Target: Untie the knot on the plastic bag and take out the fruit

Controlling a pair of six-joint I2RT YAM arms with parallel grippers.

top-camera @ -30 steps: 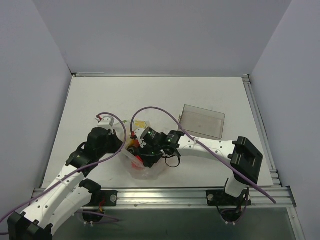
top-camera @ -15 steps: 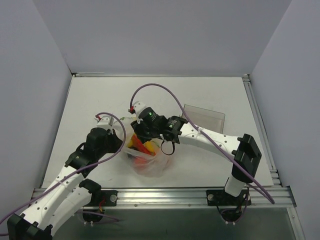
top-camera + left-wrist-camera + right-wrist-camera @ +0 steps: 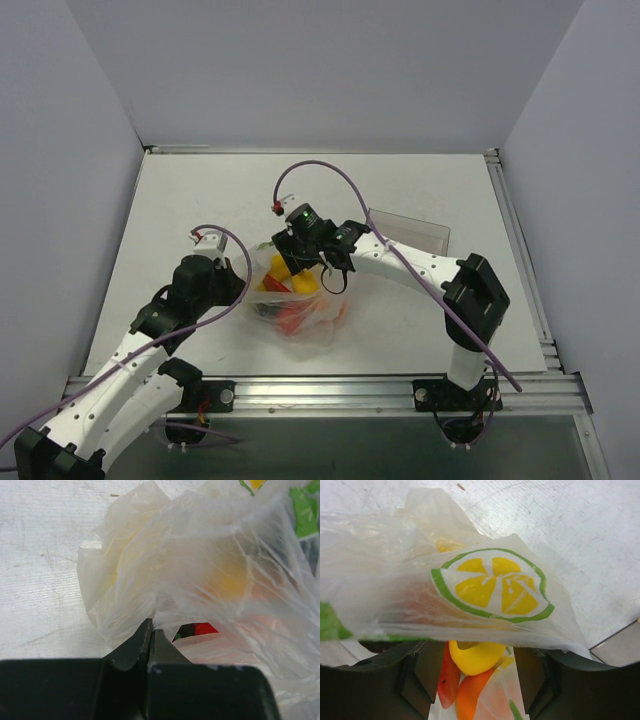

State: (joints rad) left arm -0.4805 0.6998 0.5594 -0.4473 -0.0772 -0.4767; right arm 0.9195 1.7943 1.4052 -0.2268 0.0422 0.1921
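Note:
The plastic bag (image 3: 322, 316) lies crumpled at the table's near middle with its mouth agape. Through the opening I see the fruit: a yellow piece (image 3: 284, 281) and a red piece (image 3: 289, 318). My left gripper (image 3: 243, 291) is shut on a fold of film at the bag's left edge (image 3: 165, 605). My right gripper (image 3: 290, 266) hovers open over the bag's far rim. A flap with a lemon print (image 3: 492, 587) drapes across its fingers (image 3: 426, 672). Yellow (image 3: 476, 657), red (image 3: 447, 679) and orange (image 3: 470, 696) pieces lie in the gap between its jaws, ungripped. The knot is hidden.
A clear rigid box (image 3: 418, 231) stands behind the right arm, to the right of the bag. Purple cables arc over both arms. A metal rail (image 3: 330, 386) runs along the near edge, and grey walls close in the table.
My right gripper has come up out of the bag and moved to its far side, and its jaws have spread wider. The bag's mouth now gapes and shows more fruit. The left grip is unchanged.

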